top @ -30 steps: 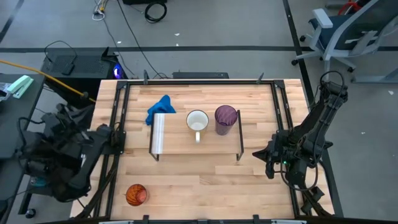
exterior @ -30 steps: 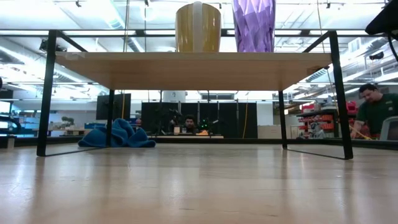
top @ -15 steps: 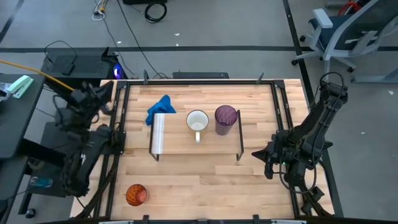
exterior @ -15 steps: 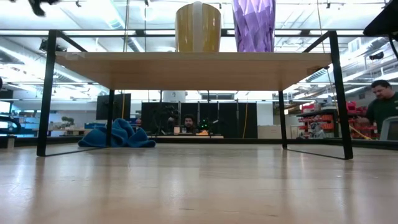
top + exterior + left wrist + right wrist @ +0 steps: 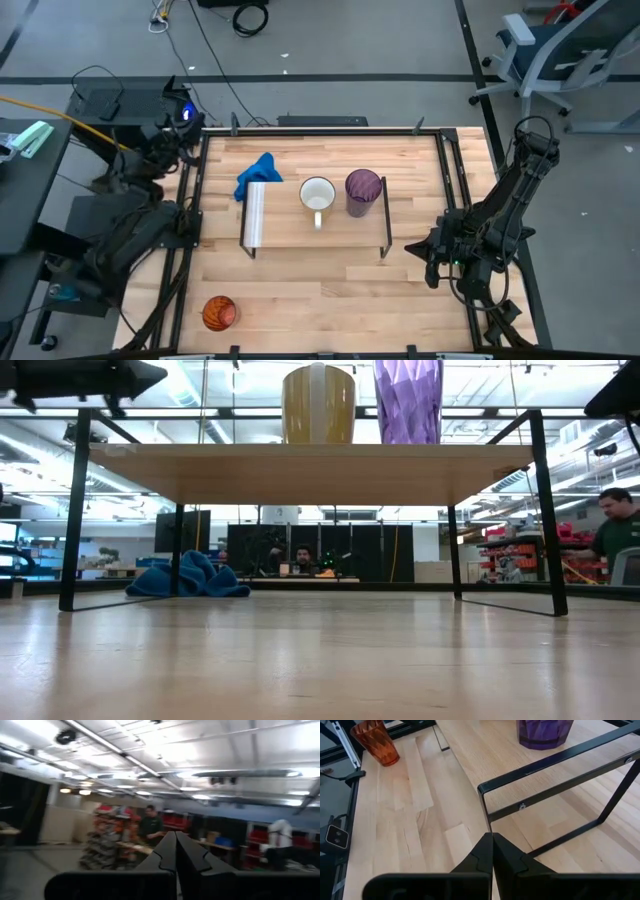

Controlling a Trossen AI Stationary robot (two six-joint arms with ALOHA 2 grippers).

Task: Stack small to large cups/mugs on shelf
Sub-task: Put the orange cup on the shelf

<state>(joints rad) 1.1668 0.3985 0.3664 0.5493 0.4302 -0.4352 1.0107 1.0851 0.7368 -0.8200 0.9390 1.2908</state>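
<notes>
Beyond the wooden tabletop (image 5: pixel 330 290) lies a workshop where people stand at distant benches, and on the worktop we see the shelf (image 5: pixel 290 236) at its middle, already carrying the white mug (image 5: pixel 318 194) and the purple tumbler (image 5: pixel 363 186) side by side. We judge one step remains, since the orange cup (image 5: pixel 219 313) waits alone near the front left corner. Our left gripper (image 5: pixel 175 851) is pinched closed and raised off the far left corner, while the right gripper (image 5: pixel 492 851), also closed, waits by the right edge.
</notes>
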